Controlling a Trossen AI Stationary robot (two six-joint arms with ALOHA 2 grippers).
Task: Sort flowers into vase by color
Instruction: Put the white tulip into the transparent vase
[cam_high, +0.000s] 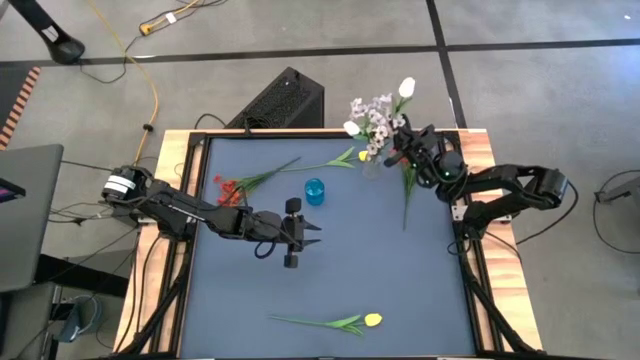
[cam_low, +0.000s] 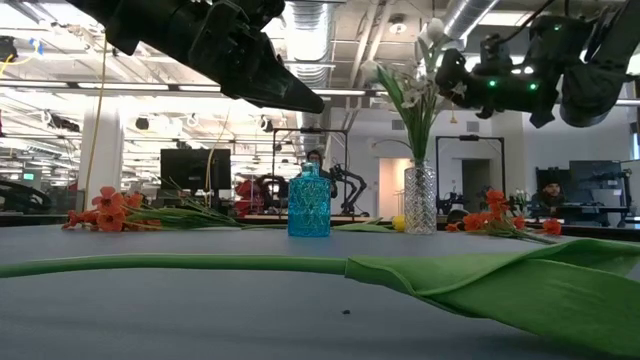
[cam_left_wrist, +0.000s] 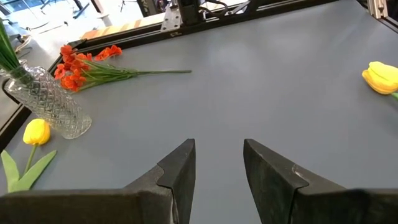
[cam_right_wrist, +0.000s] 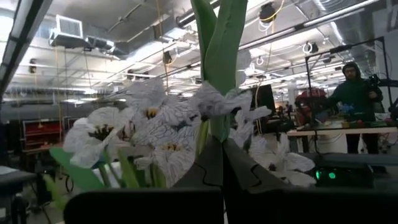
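1. The right jaws (cam_high: 398, 150) are shut tight on a green stem (cam_right_wrist: 217, 68) and sit right over the clear vase (cam_low: 419, 200), holding a white tulip (cam_high: 406, 88) among the blooms already there. The left jaws (cam_high: 296, 232) stand partly open and empty, hovering over bare table (cam_high: 400, 280) well away from the clear vase, just past the blue bottle (cam_high: 315, 191).
2. The table carries everything; taking the clear vase at its far right edge as the landmark, most of the dark surface lies open on the near side of it.
3. The clear vase already holds a bunch of white and pale pink blossoms (cam_high: 373, 115), so the white sorting looks well advanced.
4. The red flowers (cam_high: 230, 188) lie flat on the table in two bunches, one toward the left arm's side and one close beside the clear vase, not yet sorted.
5. One yellow tulip (cam_high: 372, 320) lies on the near edge of the table, far from the clear vase; a second yellow tulip (cam_left_wrist: 36, 132) lies just beside the vase's base.
6. The blue bottle stands upright between the red flowers on the left arm's side and the clear vase, and looks empty.
7. By my judgement roughly half remains: the red flowers and both yellow tulips still need a home, while the white tulip is being seated.
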